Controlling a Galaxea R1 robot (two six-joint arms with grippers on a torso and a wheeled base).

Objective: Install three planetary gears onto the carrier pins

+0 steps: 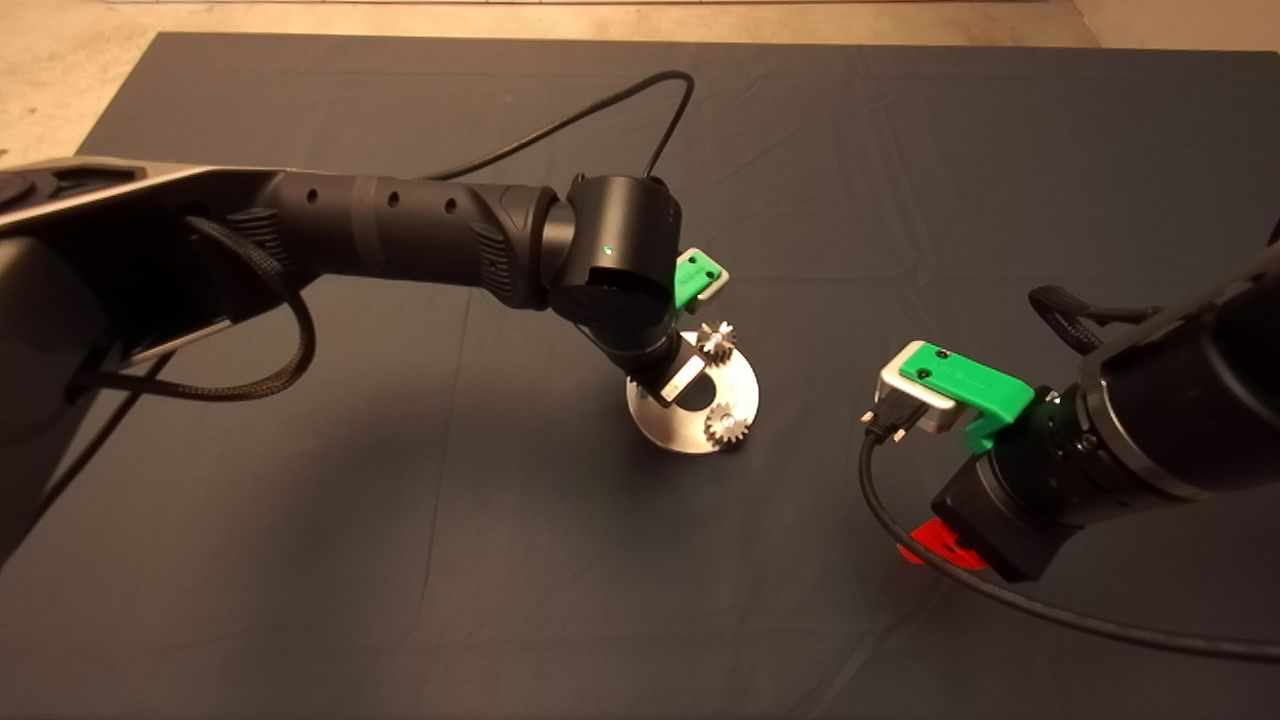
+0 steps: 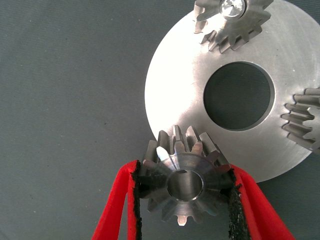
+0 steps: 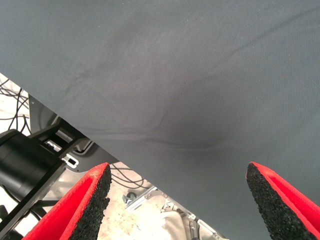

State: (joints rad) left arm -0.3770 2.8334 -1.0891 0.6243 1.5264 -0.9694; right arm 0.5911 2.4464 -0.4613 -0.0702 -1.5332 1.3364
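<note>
The silver carrier disc (image 1: 740,385) lies mid-mat. Two planetary gears sit on its pins, one at the far edge (image 1: 717,340) and one at the near edge (image 1: 725,426). In the left wrist view the disc (image 2: 175,95) shows one seated gear (image 2: 232,22) with its pin top (image 2: 233,7) and a second gear (image 2: 304,120) at the picture's edge. My left gripper (image 2: 184,172) is shut on the third gear (image 2: 185,185), held flat over the disc's rim. The third pin is hidden. In the head view the left gripper (image 1: 680,380) is mostly under its wrist.
My right gripper (image 1: 935,548) waits open over the mat's near right part; its wrist view (image 3: 177,170) shows bare mat (image 3: 200,75) and the mat's edge with cables on the floor (image 3: 30,100). A black cable (image 1: 600,110) loops behind the left arm.
</note>
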